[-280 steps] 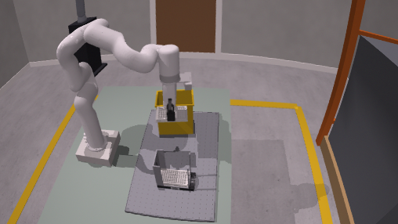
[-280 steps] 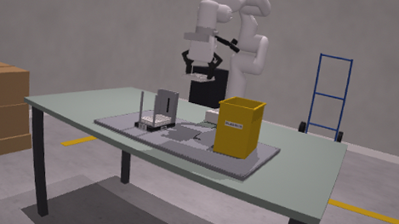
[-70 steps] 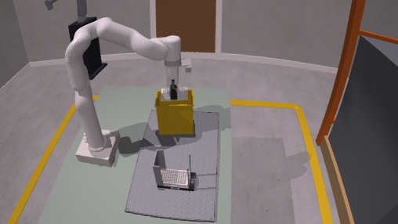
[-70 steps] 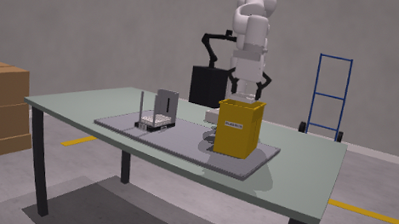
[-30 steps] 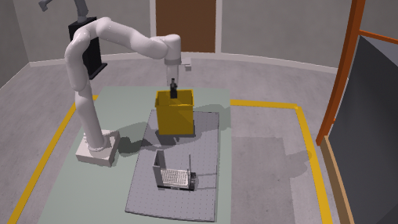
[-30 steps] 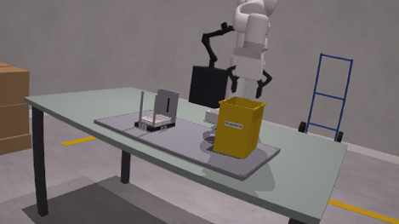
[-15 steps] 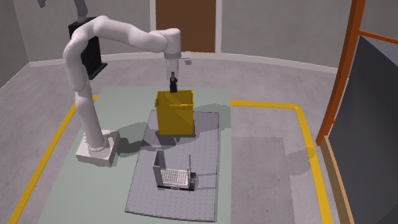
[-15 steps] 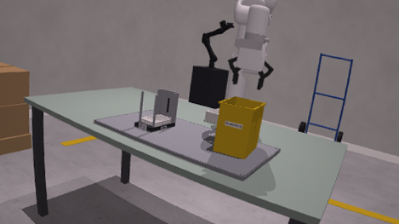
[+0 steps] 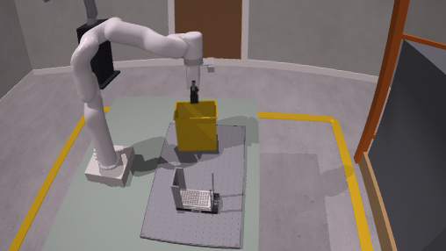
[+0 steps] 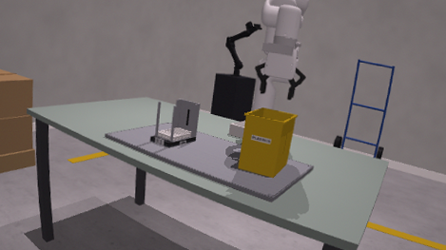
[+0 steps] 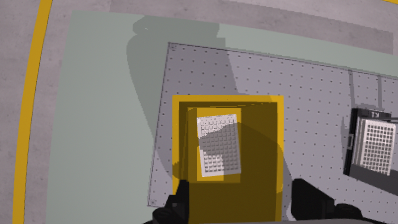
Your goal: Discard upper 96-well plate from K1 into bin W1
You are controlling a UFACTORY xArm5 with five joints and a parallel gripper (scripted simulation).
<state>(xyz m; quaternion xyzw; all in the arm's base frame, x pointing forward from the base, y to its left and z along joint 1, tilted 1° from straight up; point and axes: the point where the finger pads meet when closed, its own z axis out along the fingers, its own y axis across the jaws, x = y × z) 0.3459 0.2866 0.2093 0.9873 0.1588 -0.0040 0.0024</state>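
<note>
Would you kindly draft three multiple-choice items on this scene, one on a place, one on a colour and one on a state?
1. Where does the discarded 96-well plate lie?
A. inside the plastics bin W1
B. on the floor
C. between the fingers

2. What colour is the bin?
A. blue
B. yellow
C. white

3. How does the gripper stand?
A. shut on a plate
B. shut, empty
C. open, empty

Answers: 1 A, the wrist view shows the plate on the bin's floor. 2 B, its walls are yellow in every view. 3 C, the fingers spread wide above the bin with nothing between them.
</note>
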